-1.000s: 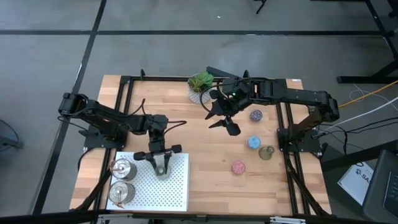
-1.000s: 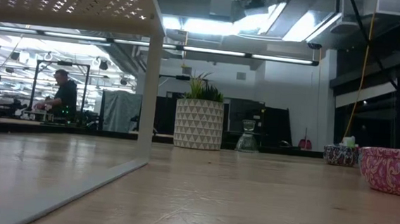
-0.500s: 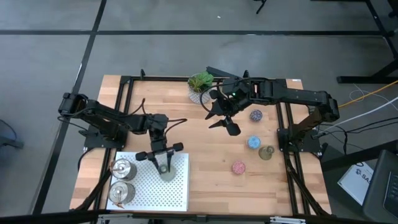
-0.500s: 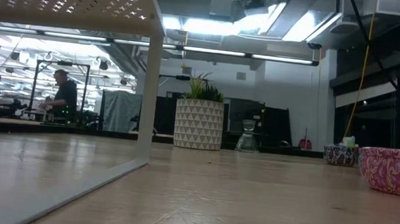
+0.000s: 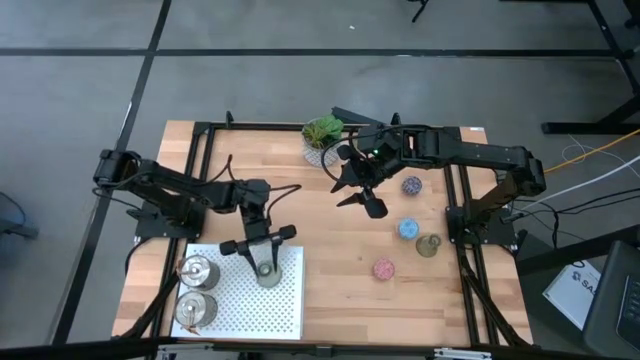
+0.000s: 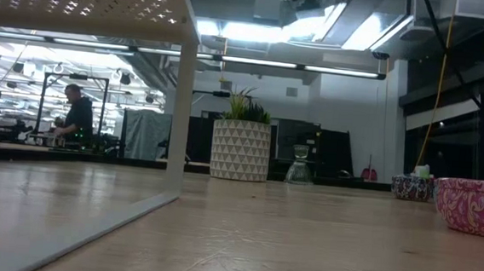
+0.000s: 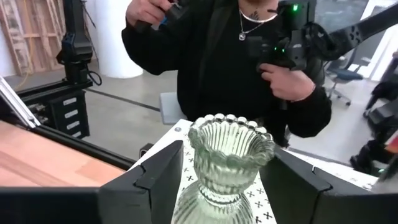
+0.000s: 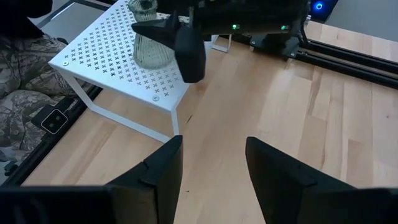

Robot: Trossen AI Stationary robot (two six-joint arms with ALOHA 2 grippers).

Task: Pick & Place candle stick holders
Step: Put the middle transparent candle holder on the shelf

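An olive-grey ribbed glass holder (image 5: 267, 272) (image 7: 229, 163) stands upright on its foot on the white perforated rack (image 5: 285, 310). My left gripper (image 5: 258, 243) is open and points nearly level, one finger on either side of the holder with a narrow gap each. Two shiny silver holders (image 5: 197, 270) (image 5: 197, 309) stand on the rack's left part. The purple (image 5: 411, 185), blue (image 5: 407, 228), olive (image 5: 428, 246) and pink (image 5: 384, 268) holders stand on the table at the right. My right gripper (image 5: 360, 190) is open and empty above the table's middle.
A green plant in a white pot (image 5: 322, 133) stands at the far edge, with another glass holder (image 6: 300, 165) beside it. A person in dark clothing (image 7: 217, 56) stands beyond the table's near edge. Bare wood (image 5: 340, 290) lies between the rack and the pink holder.
My left gripper has shifted slightly toward the table's right edge over the rack; the gap between its fingers has widened.
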